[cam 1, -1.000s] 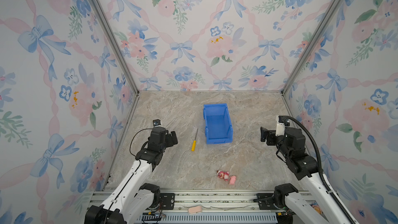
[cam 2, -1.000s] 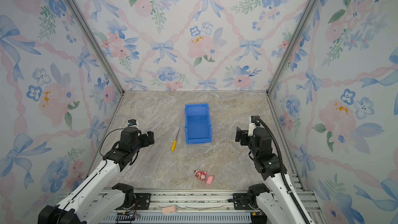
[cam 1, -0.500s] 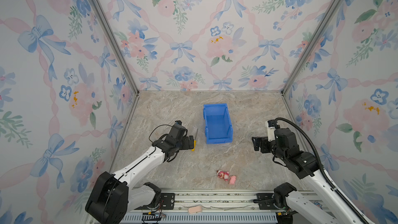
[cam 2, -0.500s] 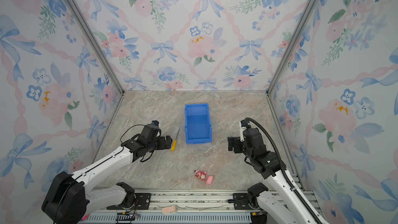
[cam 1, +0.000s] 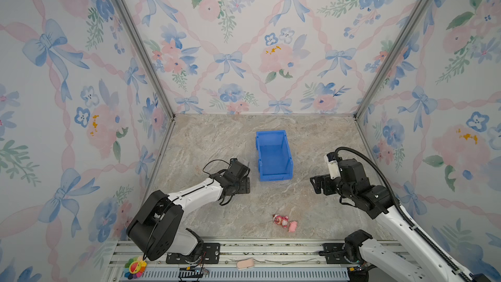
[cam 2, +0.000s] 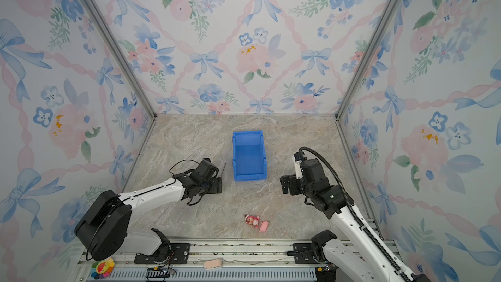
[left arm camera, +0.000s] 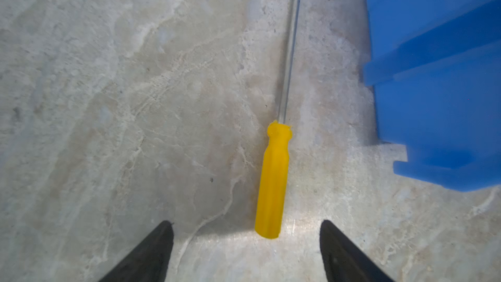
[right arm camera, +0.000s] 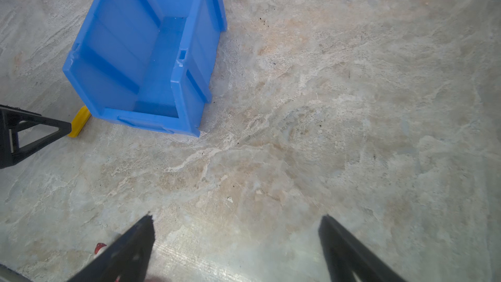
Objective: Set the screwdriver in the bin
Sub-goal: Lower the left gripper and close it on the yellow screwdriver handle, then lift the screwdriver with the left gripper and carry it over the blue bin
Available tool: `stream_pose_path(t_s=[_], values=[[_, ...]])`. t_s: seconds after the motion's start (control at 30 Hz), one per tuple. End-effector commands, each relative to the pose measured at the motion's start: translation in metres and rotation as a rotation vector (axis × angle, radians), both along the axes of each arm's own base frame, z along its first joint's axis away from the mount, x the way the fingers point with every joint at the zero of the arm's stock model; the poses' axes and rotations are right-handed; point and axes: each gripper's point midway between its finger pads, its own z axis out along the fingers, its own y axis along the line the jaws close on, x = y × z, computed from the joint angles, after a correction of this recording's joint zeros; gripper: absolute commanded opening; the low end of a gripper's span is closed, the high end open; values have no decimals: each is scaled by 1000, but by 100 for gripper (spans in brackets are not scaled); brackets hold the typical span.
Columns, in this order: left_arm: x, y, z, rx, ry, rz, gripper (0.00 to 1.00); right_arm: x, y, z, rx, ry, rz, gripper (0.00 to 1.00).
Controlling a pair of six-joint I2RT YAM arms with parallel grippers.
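The screwdriver (left arm camera: 272, 180) has a yellow handle and a thin grey shaft and lies flat on the marbled floor, just left of the bin (left arm camera: 433, 104). My left gripper (left arm camera: 245, 225) hovers open over the handle's butt end, one finger on each side, touching nothing. In both top views the left gripper (cam 1: 242, 183) (cam 2: 215, 183) hides the handle; only the shaft (cam 2: 224, 168) shows. The blue bin (cam 1: 273, 158) (cam 2: 249, 158) stands empty. My right gripper (cam 1: 315, 184) (right arm camera: 237, 218) is open over bare floor, right of the bin (right arm camera: 141, 50).
A small pink toy (cam 1: 283, 221) lies on the floor near the front edge. A pink piece (cam 1: 245, 263) and a colourful flower toy (cam 1: 134, 266) rest on the front rail. Flowered walls close in the left, back and right sides.
My left arm has reached forward and right from the left side to the screwdriver's handle, and its jaws have narrowed a little. My right gripper has drifted left and lower.
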Motion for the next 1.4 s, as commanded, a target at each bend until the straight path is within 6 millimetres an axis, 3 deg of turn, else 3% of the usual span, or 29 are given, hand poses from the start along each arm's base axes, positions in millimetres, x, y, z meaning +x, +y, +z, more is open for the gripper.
stream_pose_path(t_s=[0.0,0.37,0.9,1.27,1.37], values=[[15,-7,8,2,-29,19,77,0,8,1,23,1,19,97],[23,-15,-12,42,23,13,59,3,8,0,3,-11,37,97],[10,-16,-37,107,72,11,28,3,5,-1,-2,-31,24,97],[6,-22,-34,89,68,10,1,3,4,1,0,-43,21,97],[8,-23,-26,66,51,23,0,2,4,3,4,-52,21,97]])
